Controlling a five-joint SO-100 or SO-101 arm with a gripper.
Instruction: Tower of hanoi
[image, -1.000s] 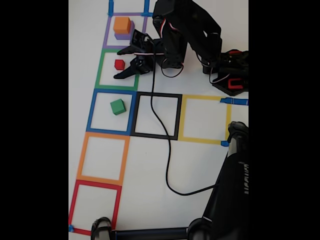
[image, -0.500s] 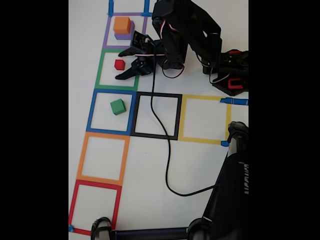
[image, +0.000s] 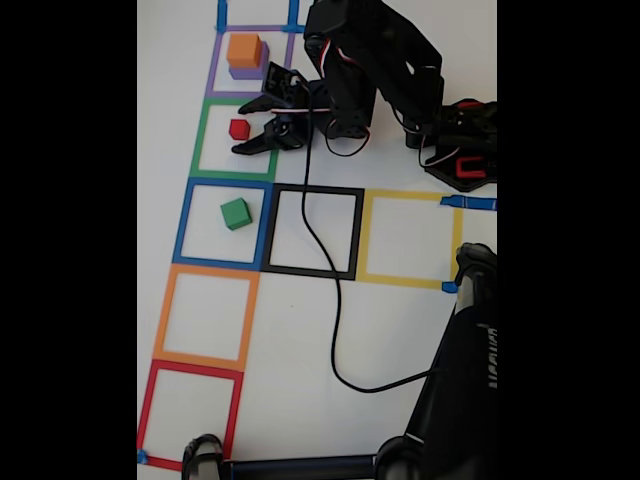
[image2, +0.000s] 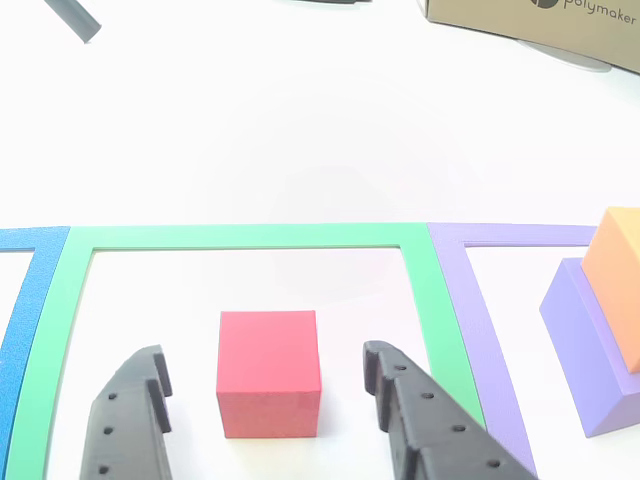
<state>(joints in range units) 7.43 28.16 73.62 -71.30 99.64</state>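
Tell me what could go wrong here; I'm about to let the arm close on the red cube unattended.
1. The gripper is open with the red cube between its fingers, about midway; closing may push or twist it.
2. The cube sits only partway into the fingers, so the grip could be shallow and slip.
3. The orange cube on the purple cube stands close by; a wide swing might topple them.

The orange cube (image2: 622, 245) and purple cube (image2: 590, 345) are cut off at the right edge.

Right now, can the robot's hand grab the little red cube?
Probably yes. The hand is open with a finger on each side of the red cube, inside the green tape square. Nothing sits between them.
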